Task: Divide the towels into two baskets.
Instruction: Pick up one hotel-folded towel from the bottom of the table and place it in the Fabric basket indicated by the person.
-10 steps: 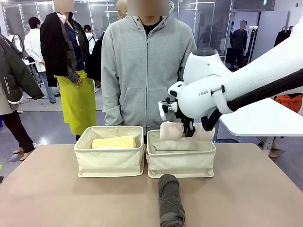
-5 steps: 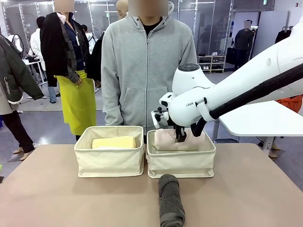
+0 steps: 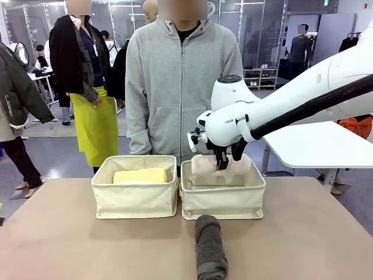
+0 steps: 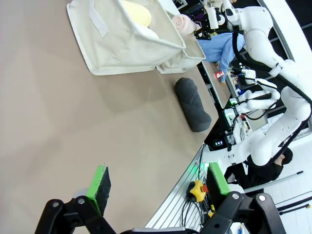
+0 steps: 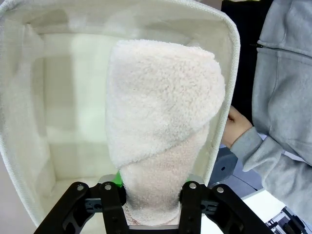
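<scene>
Front view: R gripper (image 3: 222,165) hung low over right basket (image 3: 221,204), frame centre, pink towel (image 3: 204,168) at its rim, prob. being set down. Right wrist view: jaws touched both sides of towel; clamped or slack, couldn't tell. Yellow towel (image 3: 140,175) lay in left basket (image 3: 134,203). Grey towel (image 3: 210,248) lay bottom centre, unsorted. L gripper (image 4: 158,180) gaped, empty.

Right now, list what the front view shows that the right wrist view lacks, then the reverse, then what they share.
Front view: a yellow towel in the left basket and a grey towel on the table. Right wrist view: a person's hand beside the right basket rim. Shared: the pink towel still up at that basket's rim, with the right end effector straddling one end.
</scene>
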### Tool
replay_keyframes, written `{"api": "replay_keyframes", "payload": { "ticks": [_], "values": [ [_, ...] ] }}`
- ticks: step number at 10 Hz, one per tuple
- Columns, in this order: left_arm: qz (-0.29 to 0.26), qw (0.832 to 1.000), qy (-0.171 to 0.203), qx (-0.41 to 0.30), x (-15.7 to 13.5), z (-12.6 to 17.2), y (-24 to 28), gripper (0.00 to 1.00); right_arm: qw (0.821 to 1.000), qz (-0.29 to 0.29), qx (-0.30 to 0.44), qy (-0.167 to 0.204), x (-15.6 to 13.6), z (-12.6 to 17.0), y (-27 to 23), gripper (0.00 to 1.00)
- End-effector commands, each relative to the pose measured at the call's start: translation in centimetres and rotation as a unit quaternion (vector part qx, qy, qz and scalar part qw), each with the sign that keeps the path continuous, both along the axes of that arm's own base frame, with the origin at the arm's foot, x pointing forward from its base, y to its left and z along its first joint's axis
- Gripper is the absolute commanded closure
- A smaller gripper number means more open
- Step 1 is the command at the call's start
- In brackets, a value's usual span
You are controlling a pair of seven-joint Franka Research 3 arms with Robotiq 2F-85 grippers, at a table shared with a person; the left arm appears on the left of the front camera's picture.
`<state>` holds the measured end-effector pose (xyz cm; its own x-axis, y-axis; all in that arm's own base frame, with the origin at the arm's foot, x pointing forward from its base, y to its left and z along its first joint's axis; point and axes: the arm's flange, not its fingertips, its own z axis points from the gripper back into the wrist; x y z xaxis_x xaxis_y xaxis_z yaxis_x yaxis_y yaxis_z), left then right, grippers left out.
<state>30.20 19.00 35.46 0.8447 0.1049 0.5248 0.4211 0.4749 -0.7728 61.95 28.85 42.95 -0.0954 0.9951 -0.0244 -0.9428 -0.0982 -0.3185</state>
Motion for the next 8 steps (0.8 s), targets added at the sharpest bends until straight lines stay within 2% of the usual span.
{"api": "replay_keyframes", "payload": {
  "ticks": [1, 2, 3, 6, 8],
  "values": [
    [-0.004, 1.0, -0.002, -0.004, -0.63, 0.25, 0.09, 0.0, 1.0, 0.016, -0.002, 0.017, 0.6, -0.01, 0.2, 0.3],
    [-0.004, 1.0, -0.002, -0.004, -0.63, 0.25, 0.09, 0.0, 1.0, 0.016, -0.003, 0.019, 0.57, -0.08, 0.2, 0.09],
    [-0.004, 1.0, -0.002, -0.004, -0.63, 0.25, 0.09, 0.0, 1.0, 0.014, -0.004, 0.019, 0.5, -0.08, 0.14, 0.0],
    [-0.004, 1.0, -0.002, -0.004, -0.63, 0.25, 0.09, 0.0, 1.0, 0.004, -0.009, 0.018, -0.2, 0.28, 0.29, 0.0],
    [-0.004, 1.0, -0.002, -0.004, -0.63, 0.25, 0.09, 0.0, 1.0, 0.002, -0.004, 0.011, 0.29, -0.55, 0.29, 0.0]
  ]
}}
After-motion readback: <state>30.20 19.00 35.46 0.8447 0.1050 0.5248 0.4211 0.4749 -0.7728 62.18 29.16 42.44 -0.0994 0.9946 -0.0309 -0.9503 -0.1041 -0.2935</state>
